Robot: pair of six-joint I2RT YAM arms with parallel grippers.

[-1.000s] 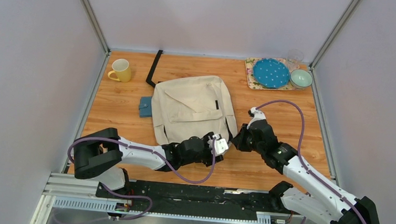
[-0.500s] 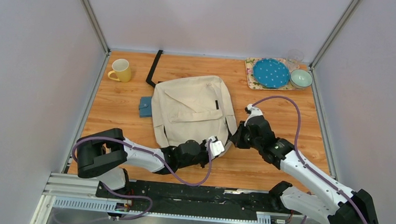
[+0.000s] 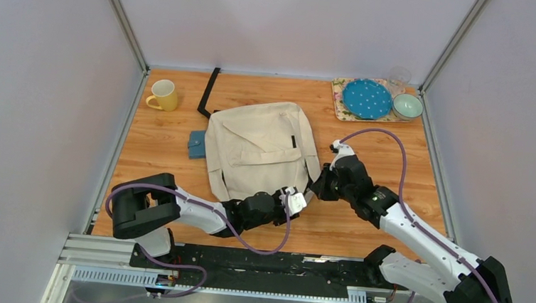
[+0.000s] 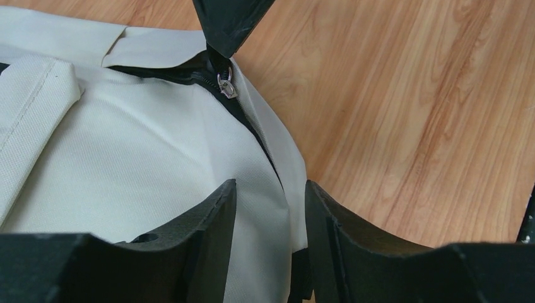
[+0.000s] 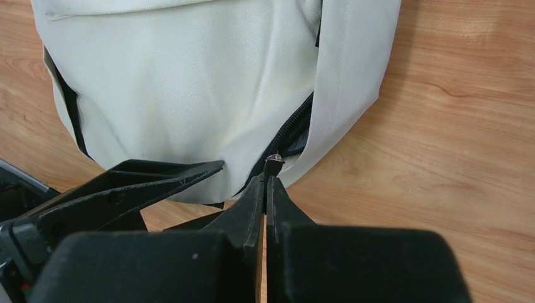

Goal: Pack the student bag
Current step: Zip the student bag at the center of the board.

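The student bag (image 3: 262, 147) is a cream backpack lying flat mid-table, also seen in the left wrist view (image 4: 126, 145) and the right wrist view (image 5: 189, 76). At its near right corner my right gripper (image 3: 314, 190) is shut on the small metal zipper pull (image 5: 274, 163), which sits partway along the black zipper. In the left wrist view the pull (image 4: 226, 85) hangs just under the right fingertips. My left gripper (image 4: 270, 186) rests on the same corner with its jaws apart. Cream fabric lies between them, not pinched.
A yellow mug (image 3: 163, 95) stands at the back left. A blue pouch (image 3: 196, 144) lies against the bag's left side and a black strap (image 3: 209, 92) trails behind it. A patterned tray (image 3: 339, 110) at the back right holds a blue plate (image 3: 367, 98), bowl (image 3: 407, 106) and glass (image 3: 398, 76).
The left forearm has slid in along the bag's near edge, and its gripper sits slightly lower. The right gripper edged left to the corner and stayed shut.
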